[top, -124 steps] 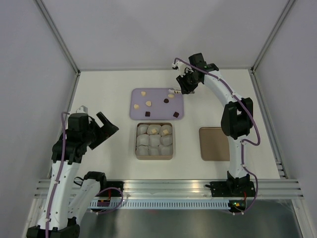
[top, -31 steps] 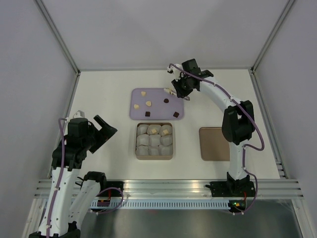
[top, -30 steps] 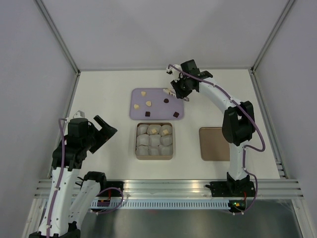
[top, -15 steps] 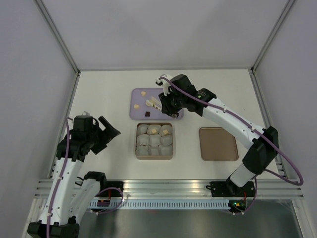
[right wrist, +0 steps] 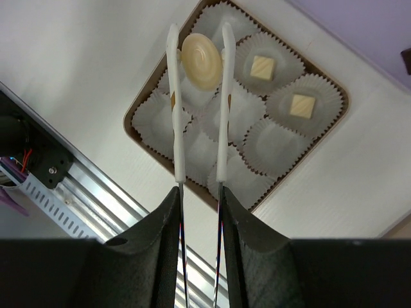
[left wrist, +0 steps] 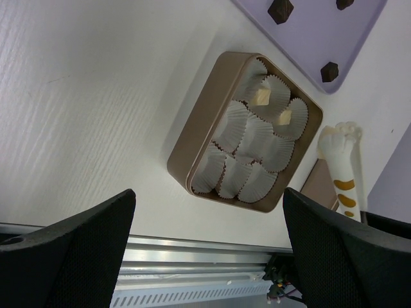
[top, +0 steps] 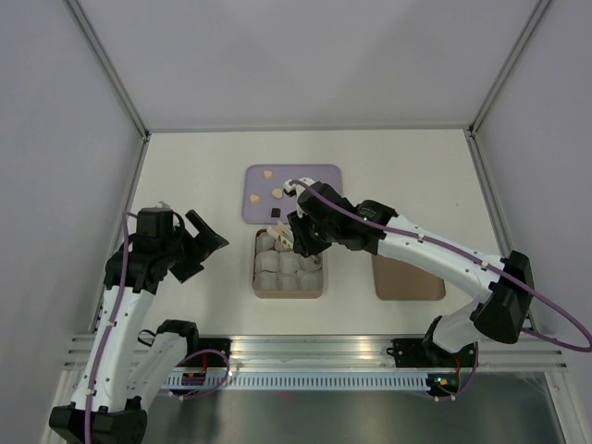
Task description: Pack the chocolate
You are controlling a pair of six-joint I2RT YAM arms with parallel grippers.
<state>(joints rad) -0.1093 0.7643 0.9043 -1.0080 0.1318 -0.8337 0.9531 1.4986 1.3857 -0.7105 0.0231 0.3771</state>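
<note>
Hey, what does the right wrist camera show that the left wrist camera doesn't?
Only the right wrist view: a round pale chocolate pinched in the tips of the tongs over the brown box. Only the left wrist view: the open left tool and three dark chocolate squares on the purple tray. Both: the box of white paper cups, two holding square pale chocolates, plus part of that tray.

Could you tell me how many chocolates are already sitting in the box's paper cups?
2: one pale square and a second in neighbouring cups at the box's edge. A third, round, hangs in the tongs above.
</note>
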